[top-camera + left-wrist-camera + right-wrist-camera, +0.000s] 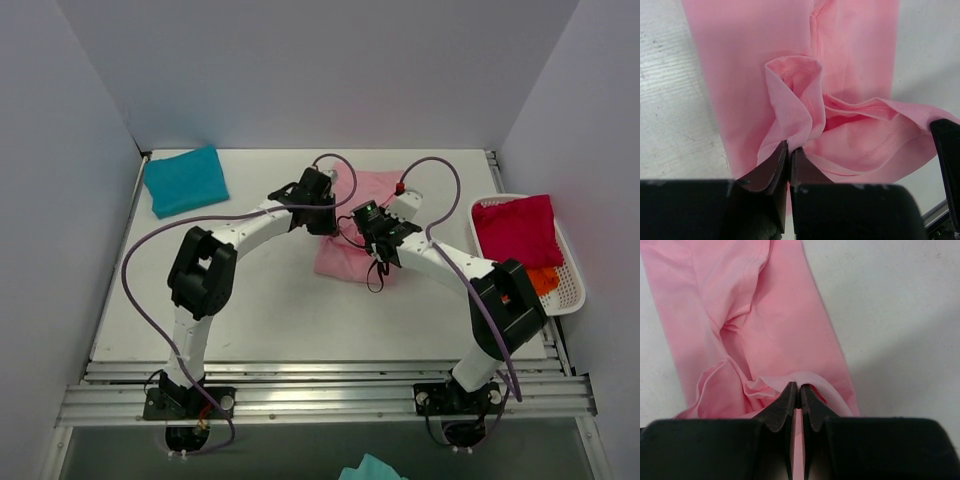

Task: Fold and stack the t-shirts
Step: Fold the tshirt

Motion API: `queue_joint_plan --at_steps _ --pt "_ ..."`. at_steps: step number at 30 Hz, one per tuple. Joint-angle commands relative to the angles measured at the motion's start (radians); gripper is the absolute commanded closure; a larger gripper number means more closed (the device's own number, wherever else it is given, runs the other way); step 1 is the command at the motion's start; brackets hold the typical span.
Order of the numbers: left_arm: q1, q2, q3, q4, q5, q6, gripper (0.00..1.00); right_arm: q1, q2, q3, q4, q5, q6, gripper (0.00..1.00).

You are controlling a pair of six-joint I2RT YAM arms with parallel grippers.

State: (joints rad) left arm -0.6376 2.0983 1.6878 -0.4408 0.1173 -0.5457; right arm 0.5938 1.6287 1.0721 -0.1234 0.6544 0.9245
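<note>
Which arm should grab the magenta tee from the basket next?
Right, likely: the basket holding the magenta tee sits on that side, far from the left gripper. But it and the right gripper both pinch the pink tee.

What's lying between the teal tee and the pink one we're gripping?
Nothing lies there: the top view shows bare table between teal tee and pink tee; only the left arm overhangs it.
</note>
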Motion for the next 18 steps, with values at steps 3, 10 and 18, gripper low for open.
queue_joint_plan --at_steps 3,10,18 --pt "0.026 0.06 0.128 0.022 0.071 0.038 0.91 -0.04 0.046 0.061 -0.012 0.022 -0.027 1.0" --pt "0.062 0.153 0.24 -0.001 0.114 0.043 0.91 -0.114 0.16 0.123 0.042 -0.036 -0.062 1.0" --pt "0.113 0.271 0.387 -0.041 0.169 0.05 0.8 -0.18 0.333 0.264 0.045 -0.076 -0.084 1.0"
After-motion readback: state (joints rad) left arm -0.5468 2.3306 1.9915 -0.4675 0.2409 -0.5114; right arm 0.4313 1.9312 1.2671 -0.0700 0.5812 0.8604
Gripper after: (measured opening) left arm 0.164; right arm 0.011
